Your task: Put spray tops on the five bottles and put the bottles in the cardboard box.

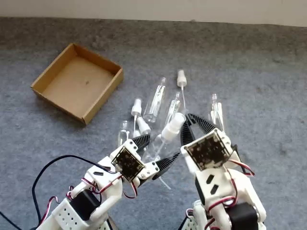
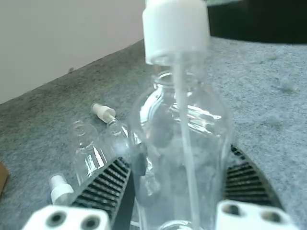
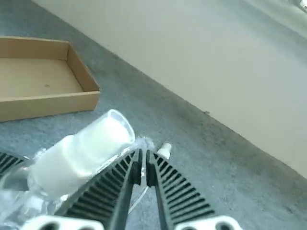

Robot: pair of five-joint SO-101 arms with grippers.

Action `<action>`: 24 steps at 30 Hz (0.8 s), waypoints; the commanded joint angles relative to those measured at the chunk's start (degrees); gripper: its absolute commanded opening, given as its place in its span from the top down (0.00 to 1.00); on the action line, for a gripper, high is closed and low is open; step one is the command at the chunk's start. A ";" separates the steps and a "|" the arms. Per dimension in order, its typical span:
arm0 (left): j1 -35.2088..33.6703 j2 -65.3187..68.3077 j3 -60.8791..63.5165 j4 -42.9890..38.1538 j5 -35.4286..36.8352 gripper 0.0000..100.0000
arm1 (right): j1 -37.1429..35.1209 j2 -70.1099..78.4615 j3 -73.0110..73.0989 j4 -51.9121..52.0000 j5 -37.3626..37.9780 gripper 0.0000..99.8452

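Observation:
My left gripper (image 1: 154, 151) (image 2: 175, 191) is shut on a clear glass bottle (image 1: 156, 143) (image 2: 180, 139), held tilted above the carpet. A white spray top (image 1: 172, 126) (image 2: 175, 28) (image 3: 81, 151) sits over the bottle's neck, with its tube running down inside the glass. My right gripper (image 1: 186, 121) (image 3: 143, 160) is shut, with only a thin slit between its fingers. The spray top lies against the outer side of one finger. The cardboard box (image 1: 45, 76) (image 3: 81, 103) stands empty at the back left.
Loose clear bottles (image 1: 156, 100) (image 1: 172, 108) (image 1: 217, 112) (image 1: 123, 132) lie on the grey carpet beyond the grippers. Loose spray tops (image 1: 181, 79) (image 1: 136, 108) (image 1: 143, 125) lie among them. A black cable (image 1: 53, 165) loops at the front left.

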 commanded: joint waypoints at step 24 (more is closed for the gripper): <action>0.57 -0.22 1.19 0.35 0.35 0.87 | -10.24 -9.10 -11.38 13.14 0.70 0.99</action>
